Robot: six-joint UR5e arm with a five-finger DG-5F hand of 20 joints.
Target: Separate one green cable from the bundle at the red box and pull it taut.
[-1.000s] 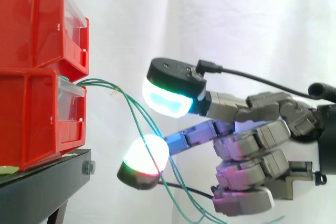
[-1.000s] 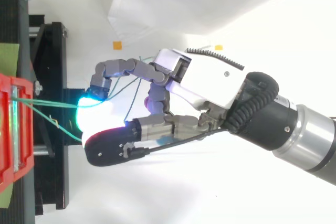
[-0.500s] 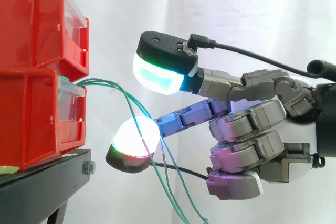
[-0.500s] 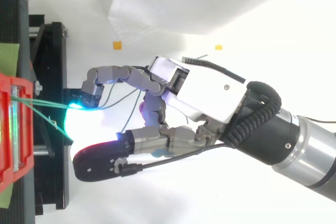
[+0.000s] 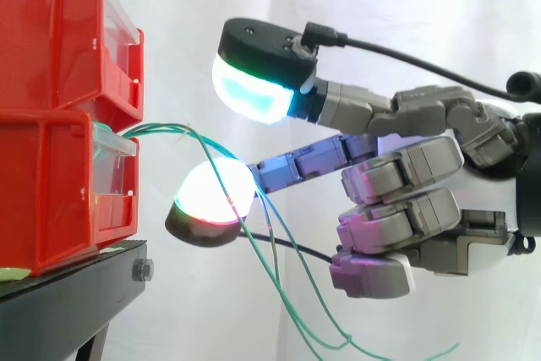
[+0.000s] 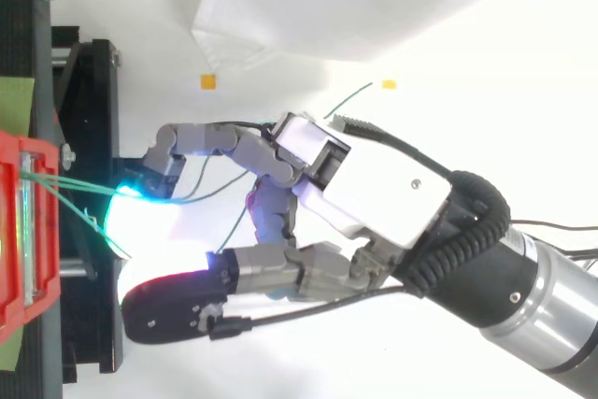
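Our hand (image 5: 406, 209), pads apart, clamps nothing yet among the slack green cables (image 5: 165, 129) by the red box (image 5: 51, 183); separating and tautening one remain.

A black stand (image 5: 80, 293) carries everything here; its top edge has a bolt (image 5: 142, 270) at the near corner; a lower red bin (image 5: 51, 192) sits directly on it, its front reaching almost to the stand's edge; an upper red bin (image 5: 51, 31) is stacked on that one (not on the stand itself); a pale green strip (image 6: 17, 105) lies on the stand, reaching out from under the bins.
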